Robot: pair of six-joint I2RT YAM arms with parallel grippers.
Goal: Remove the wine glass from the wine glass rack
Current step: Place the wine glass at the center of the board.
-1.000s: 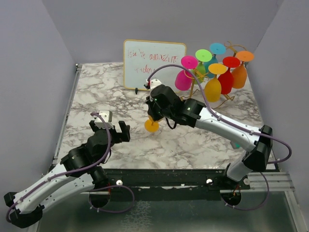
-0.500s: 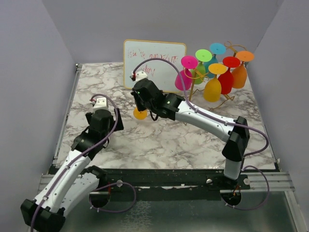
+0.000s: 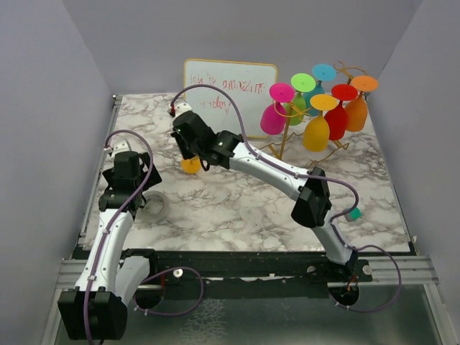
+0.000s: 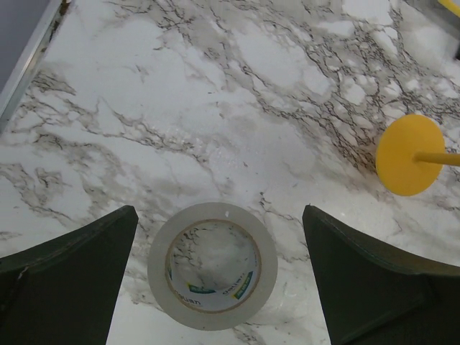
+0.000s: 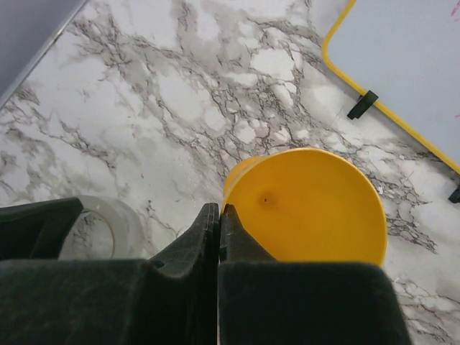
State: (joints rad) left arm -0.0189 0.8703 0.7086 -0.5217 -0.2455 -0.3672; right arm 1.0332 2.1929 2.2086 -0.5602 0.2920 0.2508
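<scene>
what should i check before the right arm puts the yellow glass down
1. Right gripper shut on the yellow glass: ok.
2. Glass free of the rack: ok, it hangs well left of it.
3. Table bare below the glass: ok, only marble shows there.
4. Tape roll away from the drop spot: ok, it lies apart, nearer the left arm.
5. Left gripper out of the way: ok, open above the tape roll, not touching the glass.
6. Glass upright for setting down: ok, its foot points down.
</scene>
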